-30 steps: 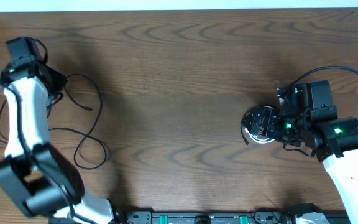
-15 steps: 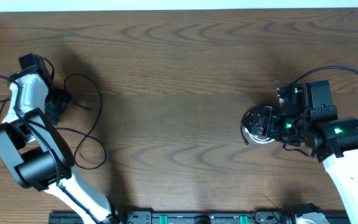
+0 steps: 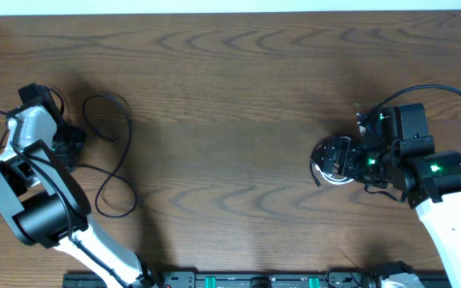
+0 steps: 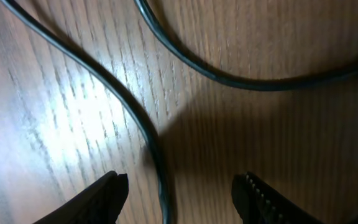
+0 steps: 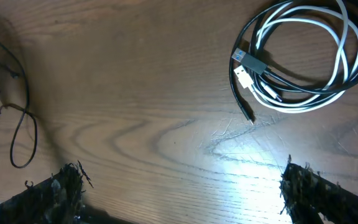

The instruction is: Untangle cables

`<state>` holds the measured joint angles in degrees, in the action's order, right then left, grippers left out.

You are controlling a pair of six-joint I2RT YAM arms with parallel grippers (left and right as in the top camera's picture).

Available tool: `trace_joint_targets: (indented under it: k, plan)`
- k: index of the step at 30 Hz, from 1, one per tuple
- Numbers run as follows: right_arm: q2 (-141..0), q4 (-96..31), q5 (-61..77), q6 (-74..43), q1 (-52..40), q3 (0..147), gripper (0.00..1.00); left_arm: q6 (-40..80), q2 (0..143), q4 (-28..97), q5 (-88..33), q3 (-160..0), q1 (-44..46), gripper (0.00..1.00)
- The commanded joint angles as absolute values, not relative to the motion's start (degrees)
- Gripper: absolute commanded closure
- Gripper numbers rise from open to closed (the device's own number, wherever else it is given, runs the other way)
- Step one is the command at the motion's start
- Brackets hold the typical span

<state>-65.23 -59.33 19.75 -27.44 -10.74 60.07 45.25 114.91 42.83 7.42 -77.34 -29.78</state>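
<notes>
The coil [image 5: 303, 101] of white and black cable is seen clearly only from the right wrist. Overhead it is mostly covered by the right end effector [image 5: 185, 193], whose fingers are spread over bare table [image 3: 230, 96]. Near the left edge, the loose black cable [image 4: 148, 132] is partly hidden by the left arm [image 3: 30, 128]. The left end effector [image 4: 182, 193] is held apart astride one strand.

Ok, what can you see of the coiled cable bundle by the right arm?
The coiled cable bundle is thin black and white cords wound together into a flat round loop on the wooden table. Three plug ends stick out on its left in the wrist view: a grey plug, a white plug and a black tip. The open right gripper hangs clear of it; only the table touches it.
</notes>
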Motion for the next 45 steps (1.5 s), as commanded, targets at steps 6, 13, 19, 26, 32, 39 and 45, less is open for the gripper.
trace_joint_targets:
  k: [6,13,19,26,32,39,45]
  plan:
    - [-65.28,-59.42,20.03,-27.35,-10.92,60.58,0.01,46.22,115.66,42.28,7.99,-75.57,-29.67,0.45]
    - [-65.28,-59.40,20.01,-27.35,-10.92,60.58,0.01,46.22,115.72,40.29,7.99,-73.54,-29.67,0.50]
    - [-65.28,-59.42,20.03,-27.35,-10.92,60.58,0.01,46.19,115.74,37.17,8.05,-70.22,-29.87,0.75]
    - [-65.25,-59.42,20.03,-27.35,-10.92,60.58,0.01,46.19,115.74,35.86,8.21,-68.27,-29.89,0.80]
    - [-65.28,-59.42,20.03,-27.35,-10.92,60.58,0.01,46.19,115.74,35.44,8.21,-67.20,-29.89,0.92]
    - [-65.28,-59.40,20.03,-27.35,-10.92,60.58,0.01,44.53,115.52,35.44,8.16,-66.87,-29.89,0.93]
    - [-65.28,-59.42,20.03,-27.35,-10.92,60.58,0.01,35.53,110.74,35.73,4.89,-69.25,-29.87,0.93]
